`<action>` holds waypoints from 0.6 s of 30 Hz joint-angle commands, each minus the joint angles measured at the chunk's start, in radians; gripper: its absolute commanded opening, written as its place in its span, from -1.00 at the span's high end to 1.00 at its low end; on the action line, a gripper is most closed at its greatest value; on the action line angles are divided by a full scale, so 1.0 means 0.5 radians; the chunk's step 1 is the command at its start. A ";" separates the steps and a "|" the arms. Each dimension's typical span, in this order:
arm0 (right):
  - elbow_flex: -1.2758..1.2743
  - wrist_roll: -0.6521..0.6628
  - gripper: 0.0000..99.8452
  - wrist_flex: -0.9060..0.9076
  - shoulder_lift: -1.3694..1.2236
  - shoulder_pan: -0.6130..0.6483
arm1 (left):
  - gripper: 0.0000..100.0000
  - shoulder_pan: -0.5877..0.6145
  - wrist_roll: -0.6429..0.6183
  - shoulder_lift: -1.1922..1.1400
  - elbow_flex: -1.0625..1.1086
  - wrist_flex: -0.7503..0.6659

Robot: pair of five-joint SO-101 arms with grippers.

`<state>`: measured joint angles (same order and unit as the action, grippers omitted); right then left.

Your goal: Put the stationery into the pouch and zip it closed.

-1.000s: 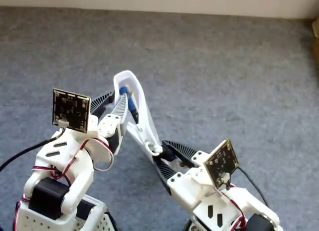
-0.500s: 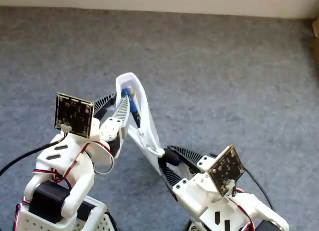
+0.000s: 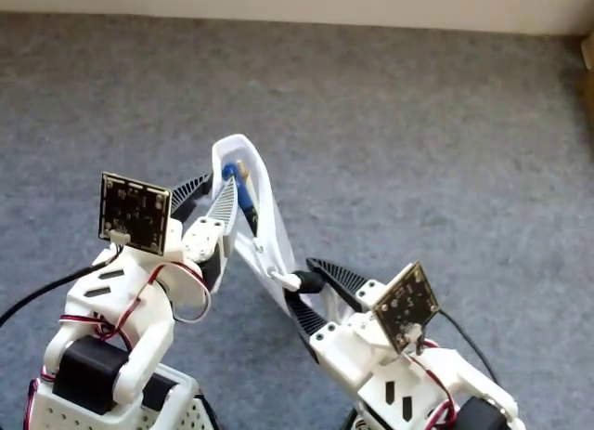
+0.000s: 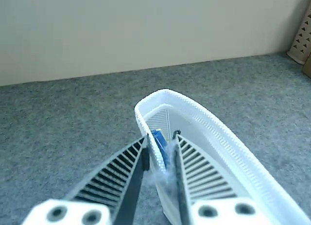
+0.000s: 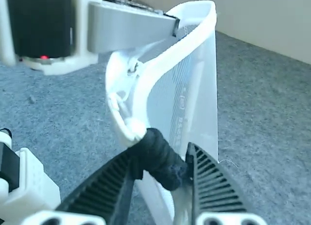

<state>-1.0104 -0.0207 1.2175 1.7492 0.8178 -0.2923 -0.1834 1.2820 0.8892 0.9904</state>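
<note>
The pouch (image 3: 266, 228) wall is clamped by the left gripper (image 4: 160, 140), up over the table's (image 3: 436, 123) near side, with a blue pen (image 3: 243, 193), probably, tucked inside. The zipper pull (image 5: 160, 161) is pinched by the right gripper (image 5: 165, 154) — tugged crooked, the zip could get jammed.

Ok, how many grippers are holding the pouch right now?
2. The left gripper pinches the pouch wall near its open far end; the right gripper grips the black zipper pull at the near end. Neither is hidden.

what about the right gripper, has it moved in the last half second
Yes. The right gripper, jaws shut on the black zipper pull, has shifted slightly toward the left gripper.
</note>
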 commanded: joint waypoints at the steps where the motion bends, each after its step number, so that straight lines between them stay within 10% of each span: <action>1: -0.002 0.031 0.85 -0.078 0.002 -0.029 | 0.82 -0.026 0.028 -0.023 0.075 0.012; 18: 0.103 0.482 0.99 0.109 0.176 -0.026 | 0.82 -0.029 0.163 -0.035 0.081 0.018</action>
<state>-1.0150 0.1910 1.2651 1.8228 0.8178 -0.3015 -0.1189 1.2820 0.8892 0.9904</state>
